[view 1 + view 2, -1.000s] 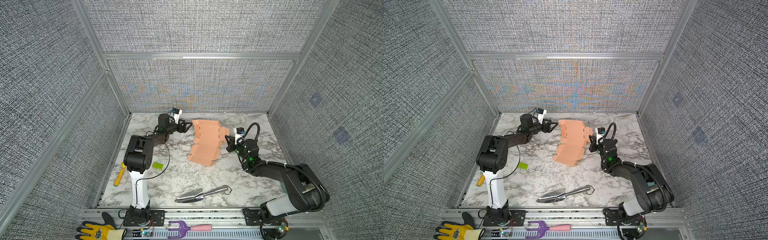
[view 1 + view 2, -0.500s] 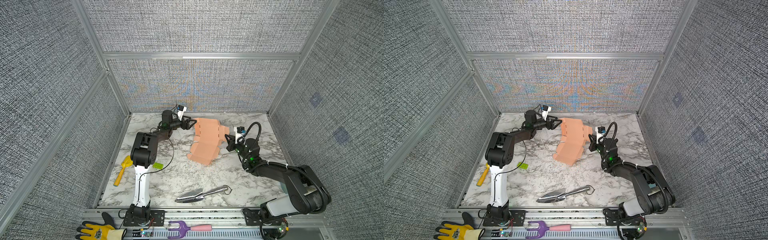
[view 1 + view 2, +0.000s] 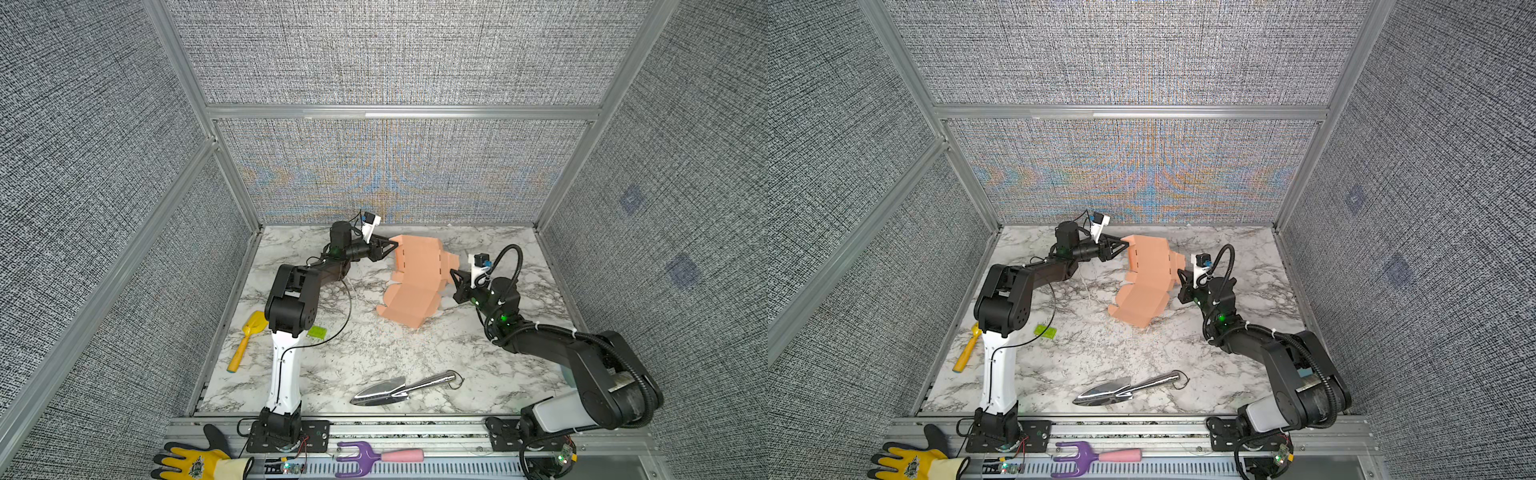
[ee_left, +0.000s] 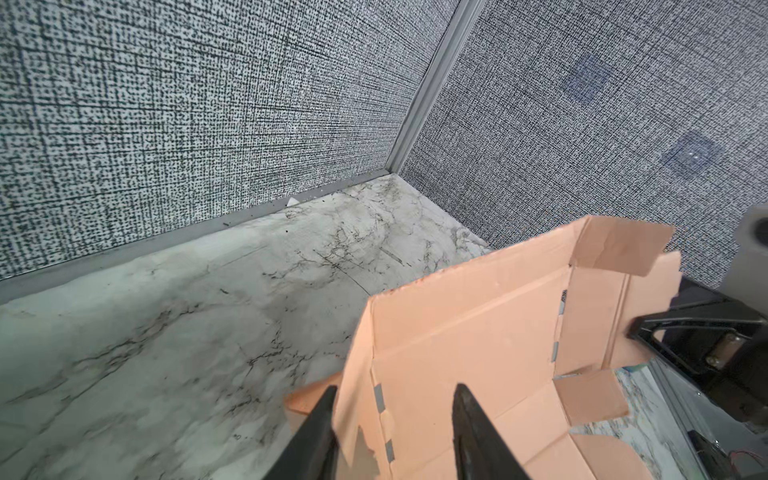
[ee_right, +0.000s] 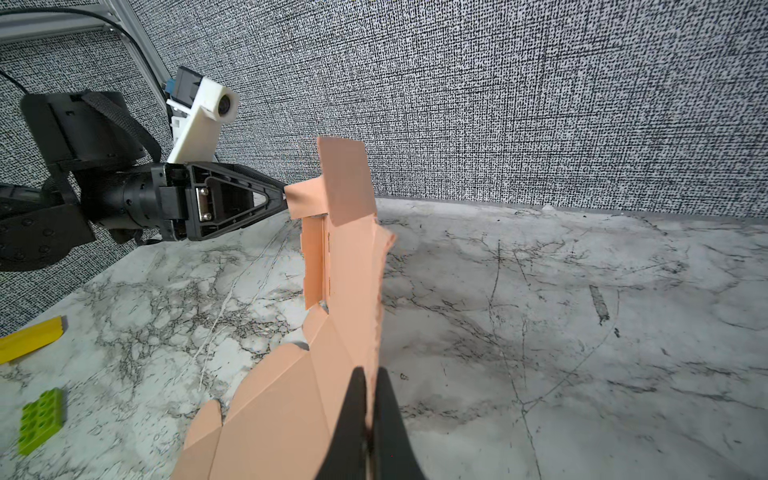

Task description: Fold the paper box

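Note:
The salmon-pink paper box [image 3: 415, 286] [image 3: 1148, 286] lies partly folded in the middle of the marble table, with its rear panel tilted up. My left gripper [image 3: 395, 246] [image 3: 1125, 245] reaches in from the left at the box's far corner. In the left wrist view its jaws [image 4: 395, 390] are open and straddle a raised side flap [image 4: 357, 374]; one finger touches the flap, the other stands apart. My right gripper [image 3: 453, 274] [image 5: 371, 374] is shut on the box's right edge [image 5: 349, 291] and holds that side up off the table.
A green toy brick [image 3: 317, 332] [image 5: 41, 419] and a yellow toy shovel [image 3: 249, 336] lie at the left. A metal trowel [image 3: 399, 388] lies near the front edge. A purple fork [image 3: 365, 457] and a yellow glove [image 3: 195, 463] sit on the front rail. The back wall is close behind the box.
My left gripper has slid a little to the right over the box's corner flap, and its jaws have narrowed around it. The right gripper has kept its hold and place.

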`<state>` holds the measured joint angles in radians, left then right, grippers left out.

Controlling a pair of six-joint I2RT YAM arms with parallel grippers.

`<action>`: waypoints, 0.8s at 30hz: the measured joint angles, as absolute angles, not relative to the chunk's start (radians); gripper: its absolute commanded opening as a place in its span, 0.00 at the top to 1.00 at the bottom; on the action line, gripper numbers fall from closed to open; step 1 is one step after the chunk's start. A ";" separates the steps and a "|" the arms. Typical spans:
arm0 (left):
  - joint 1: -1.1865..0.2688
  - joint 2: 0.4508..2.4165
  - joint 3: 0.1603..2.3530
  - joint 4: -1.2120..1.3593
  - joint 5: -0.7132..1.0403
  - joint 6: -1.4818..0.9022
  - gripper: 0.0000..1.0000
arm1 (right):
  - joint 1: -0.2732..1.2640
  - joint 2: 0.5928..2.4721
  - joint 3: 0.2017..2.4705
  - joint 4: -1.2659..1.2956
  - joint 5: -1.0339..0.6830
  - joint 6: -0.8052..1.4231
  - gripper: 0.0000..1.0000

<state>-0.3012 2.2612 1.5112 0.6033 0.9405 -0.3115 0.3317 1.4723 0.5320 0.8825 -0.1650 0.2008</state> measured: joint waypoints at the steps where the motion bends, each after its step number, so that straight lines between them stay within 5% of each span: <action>1: -0.305 2.261 1.514 0.601 0.936 -0.311 0.59 | 0.332 1.472 0.531 0.883 -0.165 0.201 1.00; 15: -0.329 2.263 1.552 0.511 0.801 -0.306 0.78 | 0.332 1.457 0.518 0.887 -0.163 0.207 1.00; 24: -0.353 2.245 1.554 0.437 0.721 -0.303 1.00 | 0.334 1.454 0.510 0.888 -0.160 0.211 1.00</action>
